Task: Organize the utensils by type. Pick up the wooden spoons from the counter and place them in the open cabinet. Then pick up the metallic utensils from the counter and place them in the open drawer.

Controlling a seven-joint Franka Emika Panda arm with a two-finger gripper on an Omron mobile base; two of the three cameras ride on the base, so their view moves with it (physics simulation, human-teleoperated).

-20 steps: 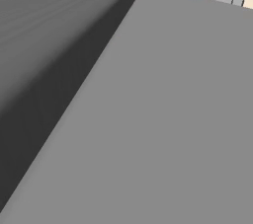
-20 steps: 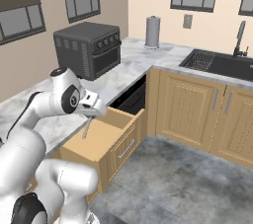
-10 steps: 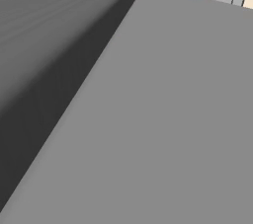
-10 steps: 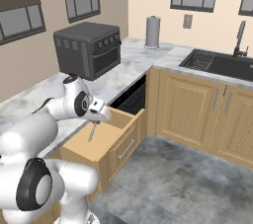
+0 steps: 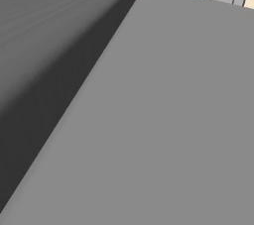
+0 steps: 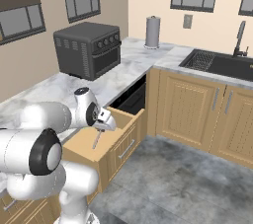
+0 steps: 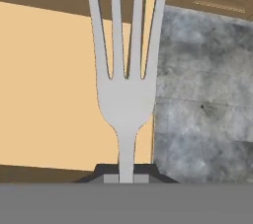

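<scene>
Fork over the drawer's front edge, risk of a drop outside

Fork (image 7: 126, 94) is held roughly level by the gripper (image 6: 102, 128), whose tips pinch its handle at the bottom of the hand view. In the right base view it is just above the open drawer (image 6: 79, 144), near the drawer's front corner. The hand view puts the tines across the line where the drawer's tan inside meets the grey floor (image 7: 202, 99) beyond, so a release here could, I judge, let the fork strike the drawer's front wall and tip out onto the floor, or land half over the rim. Moving further in over the drawer would reduce that risk.

The finger tips themselves are barely visible. The drawer's inside is partly hidden behind the arm, and the left base view gives just flat grey surfaces, unreadable
</scene>
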